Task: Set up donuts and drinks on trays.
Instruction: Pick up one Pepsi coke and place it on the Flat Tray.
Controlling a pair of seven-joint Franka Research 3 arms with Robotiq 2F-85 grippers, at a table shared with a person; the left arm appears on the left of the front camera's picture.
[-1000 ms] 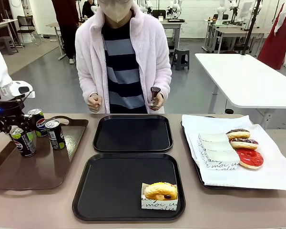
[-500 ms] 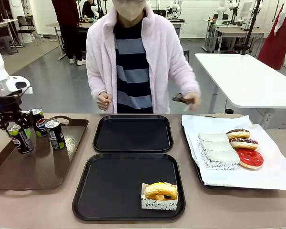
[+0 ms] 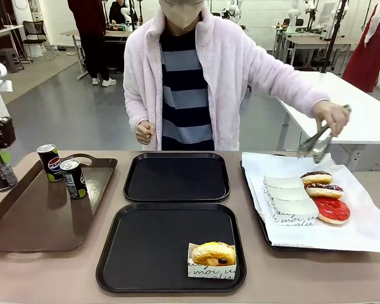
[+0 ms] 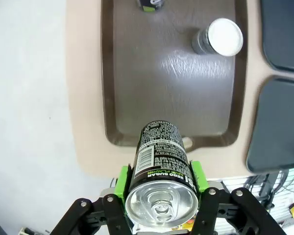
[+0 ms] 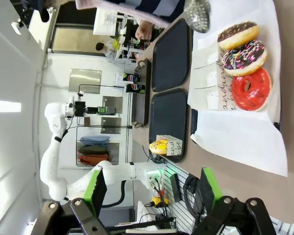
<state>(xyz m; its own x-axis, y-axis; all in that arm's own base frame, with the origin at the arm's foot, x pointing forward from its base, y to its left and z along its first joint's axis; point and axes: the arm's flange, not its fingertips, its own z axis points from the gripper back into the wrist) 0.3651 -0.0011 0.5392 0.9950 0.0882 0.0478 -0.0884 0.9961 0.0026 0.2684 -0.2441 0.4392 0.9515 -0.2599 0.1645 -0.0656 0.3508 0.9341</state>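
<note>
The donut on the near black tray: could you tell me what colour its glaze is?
The donut has yellow glaze, best seen in the front view.

The near tray (image 3: 158, 247) and far tray (image 3: 177, 177) are black. The yellow donut (image 3: 213, 252) sits in a white sleeve (image 3: 209, 271) with black script. On the white paper (image 3: 367, 228) lie a chocolate donut (image 3: 316, 177), a chocolate sprinkled donut (image 3: 324, 189) and a red donut (image 3: 331, 209). The brown tray (image 3: 44, 221) holds black-and-green cans (image 3: 73, 178) with silver tops. The surface (image 3: 50, 272) is beige.

Table (image 3: 50, 273): beige top | left: brown handled tray (image 3: 44, 223) | middle: near black tray (image 3: 155, 244), far black tray (image 3: 176, 178) just beyond | right: paper-lined tray (image 3: 263, 235)
</note>
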